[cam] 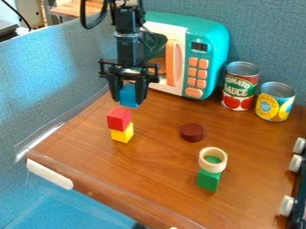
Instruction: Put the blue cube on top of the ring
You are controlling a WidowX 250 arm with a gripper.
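Observation:
The gripper [128, 97] hangs at the upper left, in front of the toy microwave, shut on the blue cube [128, 95]. That cube is held in the air, above and behind a red cube stacked on a yellow one. A pale wooden ring [204, 164] rests on top of a green cube [208, 180] at the lower right, apart from the gripper. Green shows through the ring's hole.
The red cube [118, 118] sits on the yellow cube [122, 133] below the gripper. A dark red disc [192, 132] lies mid-table. Behind stand the teal microwave [214, 44] and two cans [240, 86]. White knobs [287, 205] line the right edge.

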